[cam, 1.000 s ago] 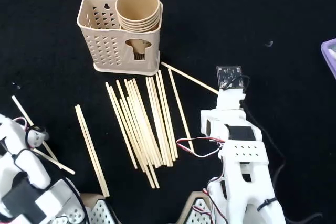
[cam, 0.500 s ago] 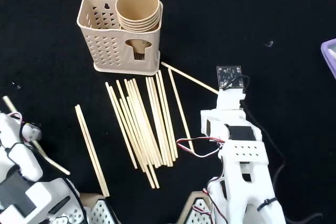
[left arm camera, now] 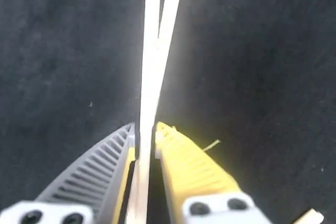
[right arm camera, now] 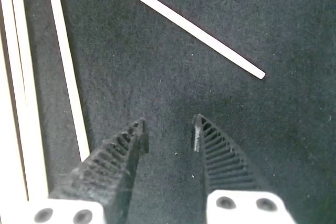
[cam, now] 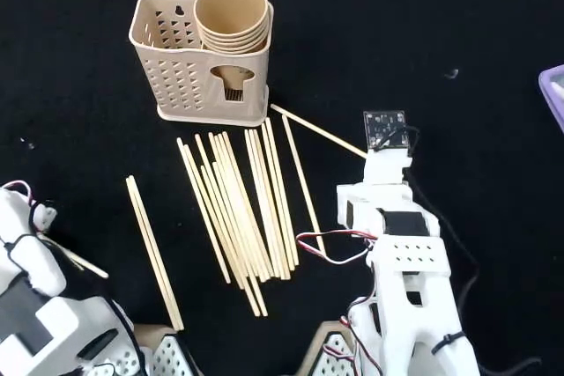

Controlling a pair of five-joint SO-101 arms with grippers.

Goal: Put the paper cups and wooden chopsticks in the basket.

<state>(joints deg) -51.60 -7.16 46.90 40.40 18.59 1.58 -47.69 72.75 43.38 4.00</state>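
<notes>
While the left tool (left arm camera: 145, 127) pinches wooden chopsticks (left arm camera: 151, 51), the right tool (right arm camera: 169, 120) sits spread over the black surface (right arm camera: 294, 24), near a loose chopstick (right arm camera: 178, 22).

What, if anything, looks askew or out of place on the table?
One chopstick lies slanted beside the basket, at an angle to the main bunch. The pair in the left gripper splays at its far end.

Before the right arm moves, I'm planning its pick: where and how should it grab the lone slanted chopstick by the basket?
Probably near the middle of the chopstick, from straight above, with the open right gripper turned to straddle it crosswise. It lies flat and thin on the cloth, apart from the other chopsticks; its far end nears the basket.
</notes>
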